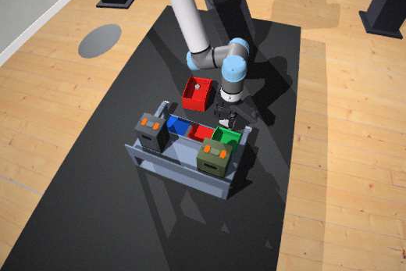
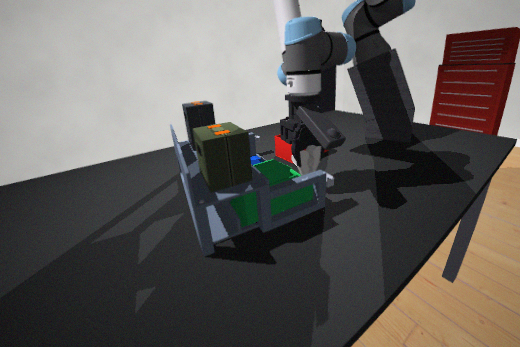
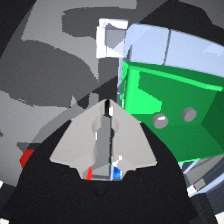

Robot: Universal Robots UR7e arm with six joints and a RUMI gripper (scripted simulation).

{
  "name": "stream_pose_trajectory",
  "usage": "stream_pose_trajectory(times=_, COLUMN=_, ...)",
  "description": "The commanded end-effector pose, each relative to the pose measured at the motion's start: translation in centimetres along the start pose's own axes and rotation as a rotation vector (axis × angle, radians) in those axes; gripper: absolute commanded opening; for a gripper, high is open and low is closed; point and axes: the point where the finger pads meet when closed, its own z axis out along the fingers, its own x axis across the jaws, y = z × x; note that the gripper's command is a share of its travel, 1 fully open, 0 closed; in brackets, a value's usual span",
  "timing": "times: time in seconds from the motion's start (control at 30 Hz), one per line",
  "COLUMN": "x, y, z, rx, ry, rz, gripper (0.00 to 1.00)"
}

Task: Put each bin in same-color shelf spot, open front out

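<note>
The green bin (image 1: pixel 229 136) (image 2: pixel 276 171) (image 3: pixel 175 140) is in the right end bay of the grey-blue shelf (image 1: pixel 183 153) (image 2: pixel 265 207) (image 3: pixel 147 45), under the upper board. Two round grey parts lie in it in the wrist view. Whether its front edge is behind the lip I cannot tell. My gripper (image 1: pixel 226 123) (image 2: pixel 310 167) (image 3: pixel 107 100) is shut and empty, with its tips just outside the bin's front edge; contact is unclear. The red bin (image 1: pixel 195 104) (image 2: pixel 283 148) stands on the table with a grey part in it. The red mark (image 1: pixel 200 132) and blue mark (image 1: pixel 177 125) show bare.
An olive box (image 1: pixel 212 160) (image 2: pixel 225 163) stands on the shelf's upper board above the green bin's rear. A dark grey box (image 1: pixel 150 137) (image 2: pixel 201 122) stands at the board's other end. Shelf end posts rise beside the outer bays. The red bin is in front of the shelf, beside my gripper.
</note>
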Motion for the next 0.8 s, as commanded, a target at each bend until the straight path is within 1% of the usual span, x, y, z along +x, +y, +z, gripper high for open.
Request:
stream_pose_trajectory(times=0.0, x=0.23, y=-0.02, z=-0.06, rx=0.0, ry=0.001, rz=0.0, gripper=0.0)
stream_pose_trajectory(times=0.77, x=0.56, y=-0.02, z=-0.06, rx=0.0, ry=0.001, rz=0.0, gripper=0.0)
